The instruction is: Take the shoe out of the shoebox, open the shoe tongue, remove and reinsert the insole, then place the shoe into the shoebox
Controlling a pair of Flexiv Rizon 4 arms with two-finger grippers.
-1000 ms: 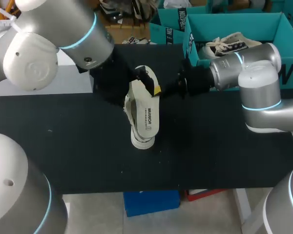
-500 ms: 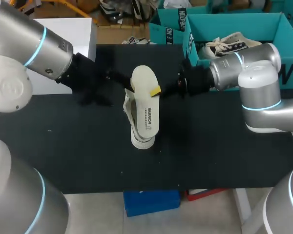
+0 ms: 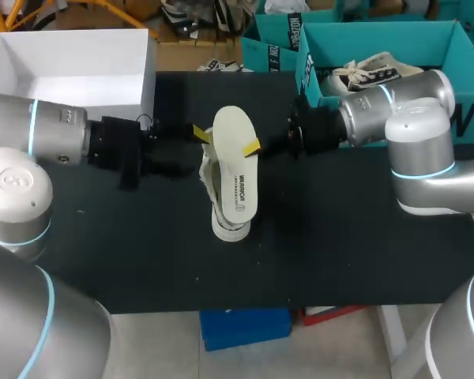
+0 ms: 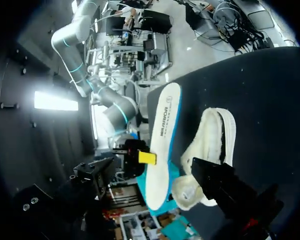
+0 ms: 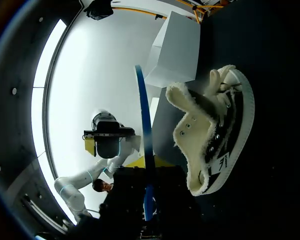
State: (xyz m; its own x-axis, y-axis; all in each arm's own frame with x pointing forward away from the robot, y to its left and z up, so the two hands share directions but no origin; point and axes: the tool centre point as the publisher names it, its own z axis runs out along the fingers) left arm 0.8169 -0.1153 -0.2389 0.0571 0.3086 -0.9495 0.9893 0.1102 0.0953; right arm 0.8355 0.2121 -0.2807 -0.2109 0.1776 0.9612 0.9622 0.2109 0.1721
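A white insole (image 3: pixel 235 170) with a blue underside is held roughly flat in the air, and my right gripper (image 3: pixel 255 148) is shut on its right rim. Under it a cream fleece-lined shoe (image 3: pixel 220 207) lies on the black table. My left gripper (image 3: pixel 199 134) is open just left of the insole's upper end, not touching it. The left wrist view shows the insole (image 4: pixel 162 140) beside the shoe (image 4: pixel 210 145), with one dark left finger (image 4: pixel 222 187) in front. In the right wrist view the insole (image 5: pixel 145 145) runs edge-on out of the right gripper (image 5: pixel 146 175), beside the shoe (image 5: pixel 210 145).
A white open shoebox (image 3: pixel 71 71) stands at the back left, behind my left arm. Teal boxes (image 3: pixel 379 47) stand at the back right, one holding another shoe (image 3: pixel 367 73). Bare black table lies in front of the shoe.
My left arm has pulled its gripper off the insole's top and swung down to the left, now held in the air beside it. The right gripper, insole and shoe have not moved.
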